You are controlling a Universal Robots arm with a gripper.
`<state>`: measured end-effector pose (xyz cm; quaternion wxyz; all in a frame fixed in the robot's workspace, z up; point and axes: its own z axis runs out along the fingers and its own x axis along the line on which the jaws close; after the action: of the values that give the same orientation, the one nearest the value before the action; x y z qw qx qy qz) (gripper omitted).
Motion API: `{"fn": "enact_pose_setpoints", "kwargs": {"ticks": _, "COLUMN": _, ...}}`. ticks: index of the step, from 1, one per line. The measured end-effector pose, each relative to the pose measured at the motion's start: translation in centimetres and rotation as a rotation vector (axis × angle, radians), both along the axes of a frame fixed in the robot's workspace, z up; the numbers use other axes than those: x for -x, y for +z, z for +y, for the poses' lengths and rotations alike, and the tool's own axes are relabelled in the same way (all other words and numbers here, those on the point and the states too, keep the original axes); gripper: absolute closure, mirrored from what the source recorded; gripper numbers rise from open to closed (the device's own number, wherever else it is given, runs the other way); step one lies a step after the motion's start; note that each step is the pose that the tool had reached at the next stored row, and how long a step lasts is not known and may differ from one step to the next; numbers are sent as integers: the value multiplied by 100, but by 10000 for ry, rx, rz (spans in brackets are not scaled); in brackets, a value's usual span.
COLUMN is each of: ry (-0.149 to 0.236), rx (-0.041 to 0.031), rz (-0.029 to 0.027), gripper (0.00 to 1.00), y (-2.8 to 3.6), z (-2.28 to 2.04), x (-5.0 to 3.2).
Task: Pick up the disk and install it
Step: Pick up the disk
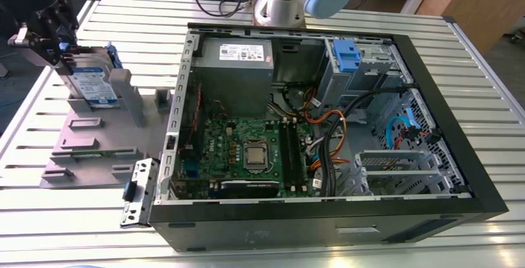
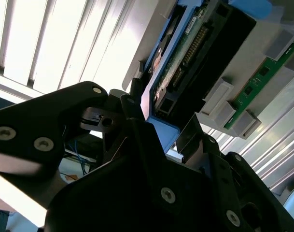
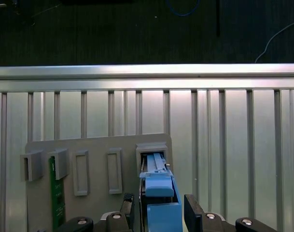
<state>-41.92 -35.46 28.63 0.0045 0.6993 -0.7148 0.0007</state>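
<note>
Disk point(image 1: 92, 87), blue-and-white label's print unreadable, stands upright in grey holder point(image 1: 88, 137); end effector point(image 3: 160, 215) part open around its blue-railed edge.

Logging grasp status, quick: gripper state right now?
Gripper: part open; it sits around the disk, which stands in the grey holder.

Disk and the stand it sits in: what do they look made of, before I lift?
The disk: body looks like silver metal under a glossy blue-and-white label; its edge rails look like matte blue moulded plastic. The stand: uniform dull grey with no shine, probably plastic, possibly printed.
</note>
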Motion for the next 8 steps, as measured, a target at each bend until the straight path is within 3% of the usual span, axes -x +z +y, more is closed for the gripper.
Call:
{"fn": "enact_pose_setpoints", "kwargs": {"ticks": 3, "ry": 0, "rx": 0, "rz": 0, "gripper": 48, "y": 0, "z": 0, "x": 0}}
{"fn": "enact_pose_setpoints", "kwargs": {"ticks": 5, "ry": 0, "rx": 0, "rz": -1, "gripper": 61, "y": -1, "z": 0, "x": 0}}
{"fn": "enact_pose_setpoints", "kwargs": {"ticks": 8, "ry": 0, "rx": 0, "rz": 0, "gripper": 63, "y": -1, "z": 0, "x": 0}}
